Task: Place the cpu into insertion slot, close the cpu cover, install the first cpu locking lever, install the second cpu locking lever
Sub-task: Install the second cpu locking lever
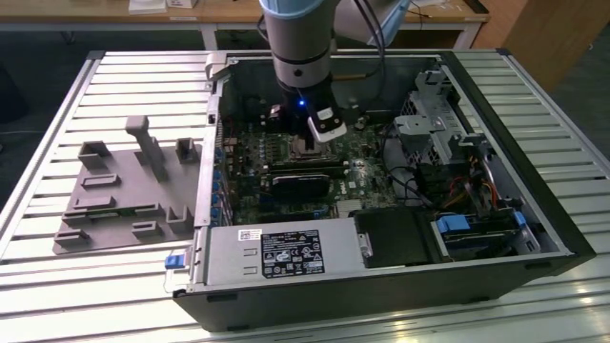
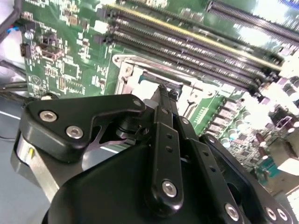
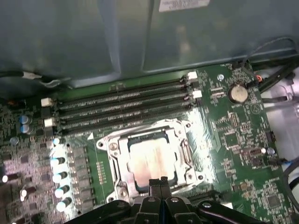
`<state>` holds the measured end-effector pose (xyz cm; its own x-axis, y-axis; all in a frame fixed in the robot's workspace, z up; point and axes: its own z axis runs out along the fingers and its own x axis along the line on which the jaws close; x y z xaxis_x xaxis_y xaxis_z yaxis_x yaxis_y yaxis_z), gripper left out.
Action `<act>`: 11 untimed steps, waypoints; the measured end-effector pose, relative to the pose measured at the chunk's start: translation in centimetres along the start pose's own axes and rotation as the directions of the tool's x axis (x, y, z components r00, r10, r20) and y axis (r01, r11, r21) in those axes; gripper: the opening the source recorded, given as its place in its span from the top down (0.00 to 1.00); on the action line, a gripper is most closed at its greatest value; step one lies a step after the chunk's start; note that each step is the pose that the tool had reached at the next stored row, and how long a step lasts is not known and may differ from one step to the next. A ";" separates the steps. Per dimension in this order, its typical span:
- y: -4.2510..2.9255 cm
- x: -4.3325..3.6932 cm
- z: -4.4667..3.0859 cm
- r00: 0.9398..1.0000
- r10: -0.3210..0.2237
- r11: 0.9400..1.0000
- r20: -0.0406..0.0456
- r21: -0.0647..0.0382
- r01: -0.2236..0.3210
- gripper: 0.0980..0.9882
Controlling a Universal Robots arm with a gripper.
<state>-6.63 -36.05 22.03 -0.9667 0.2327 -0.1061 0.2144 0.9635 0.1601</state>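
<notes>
I counted one cpu [image 3: 152, 161], one cover [image 3: 117, 163] closed over one slot [image 3: 108, 145], four memory slots [image 3: 124, 105], one coin cell [image 3: 237, 93], one arm [image 1: 298, 43], one grey fixture [image 1: 124, 193].

No print can be read: the white label [image 1: 291, 254] on the grey power supply box [image 1: 276, 257] carries what seem to be symbols, too small to decipher.
</notes>
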 end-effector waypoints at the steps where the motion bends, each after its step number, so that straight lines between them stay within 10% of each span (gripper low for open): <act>1: 0.29 0.04 0.04 1.000 -0.001 1.000 0.001 0.006 0.001 1.00; 4: 1.49 0.09 0.23 1.000 -0.005 0.999 0.008 0.037 0.005 1.00; 11: 1.55 0.10 0.24 1.000 -0.006 0.999 0.008 0.039 0.005 1.00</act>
<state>-6.36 -34.50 22.03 -0.9667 0.2283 -0.1152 0.2145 0.9692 0.1209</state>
